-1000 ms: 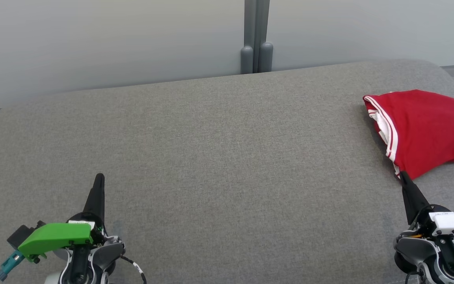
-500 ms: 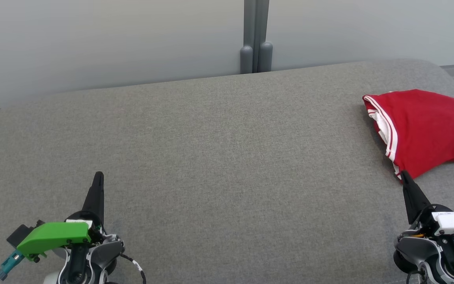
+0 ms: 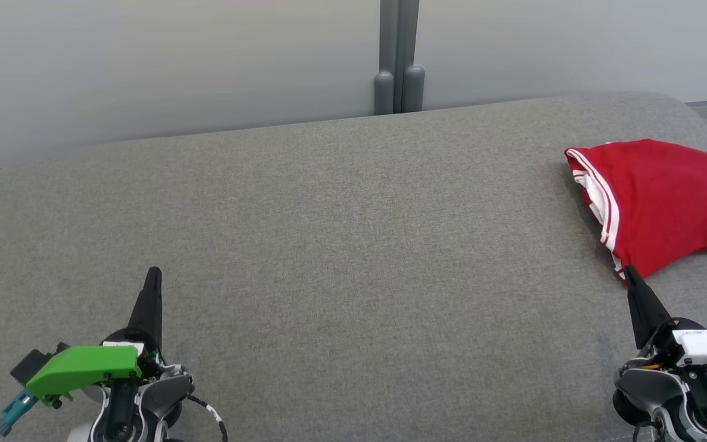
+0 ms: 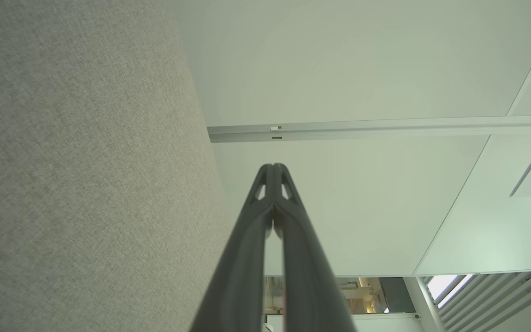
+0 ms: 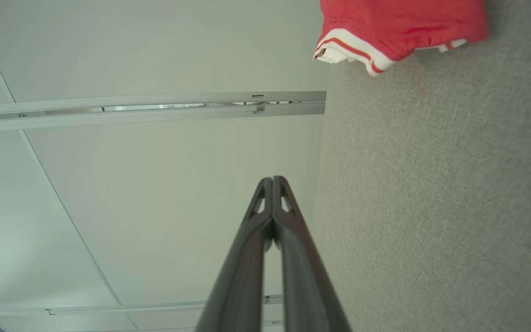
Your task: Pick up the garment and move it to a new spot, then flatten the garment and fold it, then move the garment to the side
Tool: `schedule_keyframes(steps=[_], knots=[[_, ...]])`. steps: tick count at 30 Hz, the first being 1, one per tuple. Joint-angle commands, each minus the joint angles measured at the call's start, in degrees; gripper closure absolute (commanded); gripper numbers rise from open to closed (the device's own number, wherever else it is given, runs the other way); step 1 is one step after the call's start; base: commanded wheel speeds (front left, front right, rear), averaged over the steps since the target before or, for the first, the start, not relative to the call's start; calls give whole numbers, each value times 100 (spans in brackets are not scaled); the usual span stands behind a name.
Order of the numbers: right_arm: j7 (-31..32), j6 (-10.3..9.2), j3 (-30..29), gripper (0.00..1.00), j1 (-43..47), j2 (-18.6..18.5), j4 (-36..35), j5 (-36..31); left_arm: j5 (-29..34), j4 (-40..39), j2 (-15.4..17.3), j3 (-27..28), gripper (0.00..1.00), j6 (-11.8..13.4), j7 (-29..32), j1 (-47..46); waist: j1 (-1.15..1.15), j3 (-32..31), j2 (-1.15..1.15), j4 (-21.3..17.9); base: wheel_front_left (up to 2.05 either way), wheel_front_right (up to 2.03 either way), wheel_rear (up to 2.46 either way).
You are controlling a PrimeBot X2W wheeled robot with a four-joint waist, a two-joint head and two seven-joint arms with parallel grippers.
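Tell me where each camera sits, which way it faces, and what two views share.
Head view: on the head, looking forward and down at the grey cushion; shut left gripper lower left, shut right gripper lower right.
Left wrist view: left wrist, along its shut fingers; cushion at left, pale wall panels ahead.
Right wrist view: right wrist, along its shut fingers; red garment upper right.
Shared: head and right wrist views both show the garment on the cushion.
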Motion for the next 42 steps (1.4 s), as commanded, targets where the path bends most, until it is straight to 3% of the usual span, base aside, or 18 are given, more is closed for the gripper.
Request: schedule_keyframes(steps=[1,42], knots=[[21,4,-19,100,-52,-25,6,17,-37,-5,11,28,100,-30,0,-73,0,0,0,0,0,0,0],[25,4,-26,100,-54,-20,6,8,-39,-7,11,26,100,-30,-2,-72,0,0,0,0,0,0,0]])
